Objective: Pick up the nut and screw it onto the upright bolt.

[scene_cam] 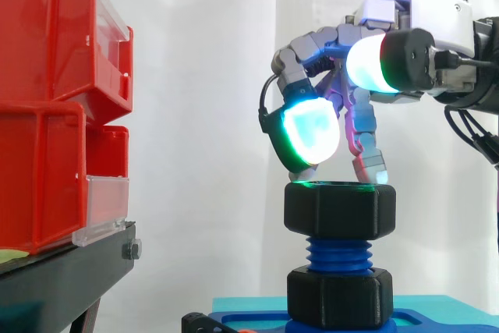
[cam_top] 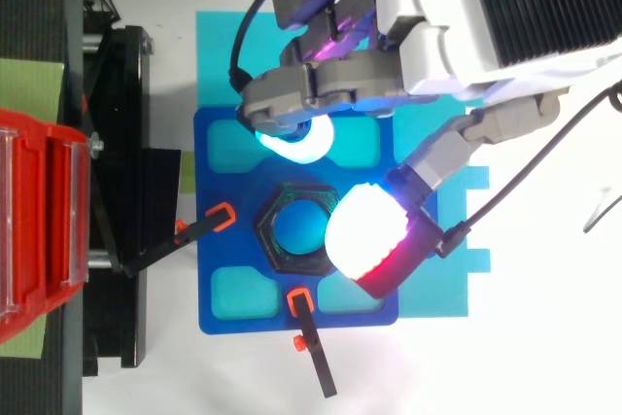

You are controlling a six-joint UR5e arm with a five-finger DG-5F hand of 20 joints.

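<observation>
Sitting level atop your upright bolt (scene_cam: 339, 256), the nut (scene_cam: 340, 210) had its axis vertical; your hand (scene_cam: 425, 17) hovered curled, grasping nothing.

Worktop: I see a white worktop (cam_top: 544, 357), bare along its right side.
Mat: a teal mat (cam_top: 219, 46) lies flat on the worktop, just right of the stand.
Plate: a blue plate (cam_top: 219, 289) lies on the mat, its left edge beside the stand.
Clamps: two black clamps (cam_top: 194, 230) with orange tips touch the plate's left and near edges.
Bolt: the bolt (scene_cam: 339, 255) stands upright on the plate.
Stand: a black stand (cam_top: 117, 191) on the left carries red bins (cam_top: 39, 221).
Sheet: a green sheet (cam_top: 29, 85) lies at the far left, partly under the bins.
</observation>
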